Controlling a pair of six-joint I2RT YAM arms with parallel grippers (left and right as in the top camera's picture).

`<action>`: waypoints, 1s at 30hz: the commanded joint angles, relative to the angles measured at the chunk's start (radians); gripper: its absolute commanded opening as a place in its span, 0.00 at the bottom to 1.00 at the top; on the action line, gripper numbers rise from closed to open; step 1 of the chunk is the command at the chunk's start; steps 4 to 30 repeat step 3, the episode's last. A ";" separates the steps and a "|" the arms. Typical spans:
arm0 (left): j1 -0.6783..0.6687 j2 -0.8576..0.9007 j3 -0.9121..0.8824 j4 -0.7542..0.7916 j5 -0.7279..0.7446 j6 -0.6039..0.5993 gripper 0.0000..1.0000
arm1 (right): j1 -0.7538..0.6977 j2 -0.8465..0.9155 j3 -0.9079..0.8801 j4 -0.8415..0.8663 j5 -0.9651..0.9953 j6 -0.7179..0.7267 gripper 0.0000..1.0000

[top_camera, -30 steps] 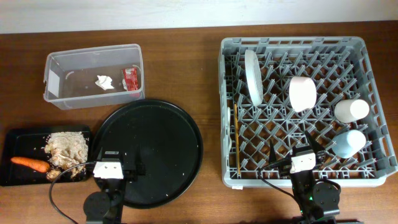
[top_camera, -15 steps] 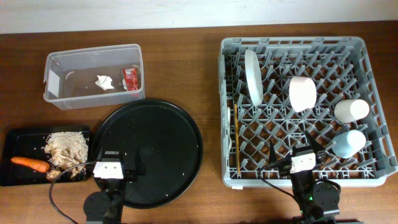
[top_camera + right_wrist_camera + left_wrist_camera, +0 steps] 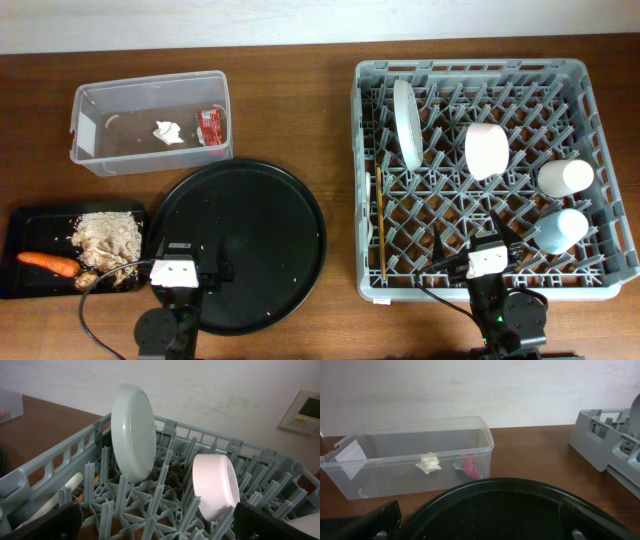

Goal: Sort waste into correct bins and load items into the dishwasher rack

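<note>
The clear tub (image 3: 150,120) holds the white tissue (image 3: 166,131) and red wrapper (image 3: 210,126). On the shallow black tray (image 3: 30,222) lie food scraps (image 3: 108,238), a carrot (image 3: 48,263) and a brown lump (image 3: 85,282). The grey rack (image 3: 470,70) carries the plate (image 3: 405,123), bowl (image 3: 487,150), white cup (image 3: 565,177), blue cup (image 3: 560,230) and chopstick (image 3: 381,225). A white fork handle (image 3: 60,492) shows beside the chopstick. My left gripper (image 3: 482,527) hangs open over the round tray's near edge. My right gripper (image 3: 165,527) stands open above the rack's front pegs. Both are empty.
The large round black tray (image 3: 250,240) lies between the bins and the rack, with only specks on it. Brown tabletop (image 3: 300,110) shows between the tub and the rack. A pale wall runs along the far table edge.
</note>
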 commanded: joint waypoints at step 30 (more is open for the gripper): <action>0.006 -0.005 -0.006 -0.001 -0.007 0.019 0.99 | -0.005 -0.008 -0.005 -0.006 0.008 0.001 0.99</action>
